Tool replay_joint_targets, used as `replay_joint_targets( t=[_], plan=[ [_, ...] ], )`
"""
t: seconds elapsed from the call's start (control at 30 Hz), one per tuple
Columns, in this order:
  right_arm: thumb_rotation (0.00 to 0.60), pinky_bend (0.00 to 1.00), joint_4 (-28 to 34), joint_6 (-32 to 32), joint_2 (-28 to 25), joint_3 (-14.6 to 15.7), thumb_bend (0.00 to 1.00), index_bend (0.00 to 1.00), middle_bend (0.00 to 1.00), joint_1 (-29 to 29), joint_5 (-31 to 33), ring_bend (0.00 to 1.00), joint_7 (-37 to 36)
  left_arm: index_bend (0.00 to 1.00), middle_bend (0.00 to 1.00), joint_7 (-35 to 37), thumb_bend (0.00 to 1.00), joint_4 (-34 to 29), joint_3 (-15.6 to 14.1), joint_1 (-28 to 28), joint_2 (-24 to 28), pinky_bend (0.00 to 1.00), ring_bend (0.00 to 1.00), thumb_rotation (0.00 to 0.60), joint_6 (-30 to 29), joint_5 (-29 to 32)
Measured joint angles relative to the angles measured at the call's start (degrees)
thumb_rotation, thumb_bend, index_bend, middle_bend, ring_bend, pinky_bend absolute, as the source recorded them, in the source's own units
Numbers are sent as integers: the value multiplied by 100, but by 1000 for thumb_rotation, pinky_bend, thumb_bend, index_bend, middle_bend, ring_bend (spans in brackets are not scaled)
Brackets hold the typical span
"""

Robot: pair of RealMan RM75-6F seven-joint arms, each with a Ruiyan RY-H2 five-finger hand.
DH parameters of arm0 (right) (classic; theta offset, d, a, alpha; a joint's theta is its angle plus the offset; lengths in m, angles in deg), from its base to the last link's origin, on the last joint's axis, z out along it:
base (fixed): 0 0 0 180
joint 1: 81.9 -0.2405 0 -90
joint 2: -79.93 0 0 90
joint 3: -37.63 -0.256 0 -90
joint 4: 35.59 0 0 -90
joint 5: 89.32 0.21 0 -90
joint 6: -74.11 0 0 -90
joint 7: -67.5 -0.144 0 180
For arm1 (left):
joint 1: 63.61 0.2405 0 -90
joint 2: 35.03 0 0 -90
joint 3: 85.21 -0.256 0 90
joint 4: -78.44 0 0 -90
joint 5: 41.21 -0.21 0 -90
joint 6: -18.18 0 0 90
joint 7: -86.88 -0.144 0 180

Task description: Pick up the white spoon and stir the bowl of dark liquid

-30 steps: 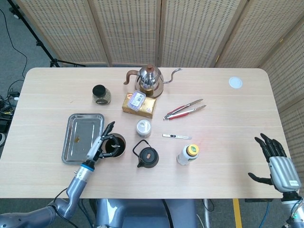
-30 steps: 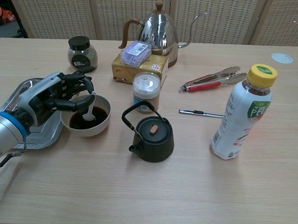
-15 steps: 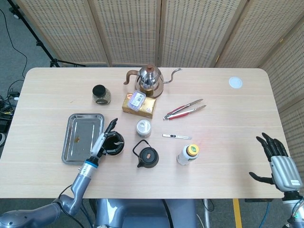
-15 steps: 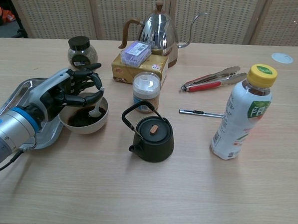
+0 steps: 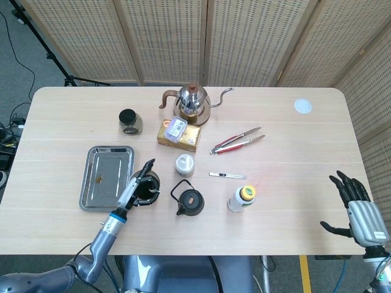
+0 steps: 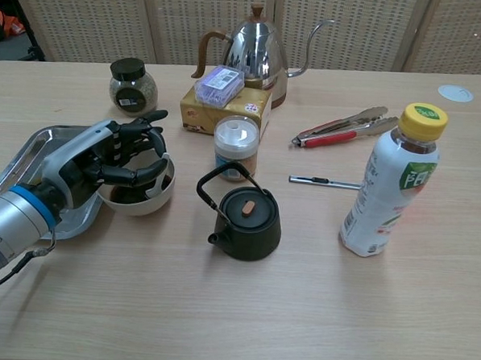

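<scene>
Over the white bowl (image 6: 147, 201) of dark liquid, the left robot hand (image 6: 112, 159) curls; its grasp is unclear.

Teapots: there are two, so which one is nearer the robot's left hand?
The small black teapot, right beside the bowl under the left hand. The shiny silver kettle stands far back.

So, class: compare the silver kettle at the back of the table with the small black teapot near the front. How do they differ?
The silver kettle is shiny metal and taller; the black teapot is dark, matte and squat. The kettle has a long thin curved spout and a brown side handle; the teapot has a short spout and a hoop handle over its top. Both stand upright with lids on.
</scene>
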Motion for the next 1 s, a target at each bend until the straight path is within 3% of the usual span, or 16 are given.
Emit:
replay_joint_targets(
  t=[0.13,0.2,0.37,0.47,0.83,1.0],
  plan=[
    [600,0,3,-8,7,6,0,0,0,-2,-5,0,14,632,0,-137,455,90,24,16,24,0,0,600,-8,32],
    [600,0,3,-8,10,3,0,0,0,-3,1,0,28,547,0,-225,407,113,30,7,53,0,0,600,45,53],
    [600,0,-3,-18,22,3,0,0,0,-5,14,0,47,200,0,-378,205,27,22,-15,189,0,0,600,80,35],
    [600,0,-5,-27,26,4,0,0,0,-9,15,0,53,97,0,-448,159,-74,4,-4,277,0,0,600,-5,-19],
    [600,0,28,32,12,17,0,0,0,10,-43,0,63,7,0,-981,148,-859,-66,155,902,0,0,600,-583,-275],
    [600,0,48,62,13,33,0,0,0,23,-87,0,97,0,0,-2021,144,-1242,-67,302,1355,0,0,600,-791,-275]
  ],
)
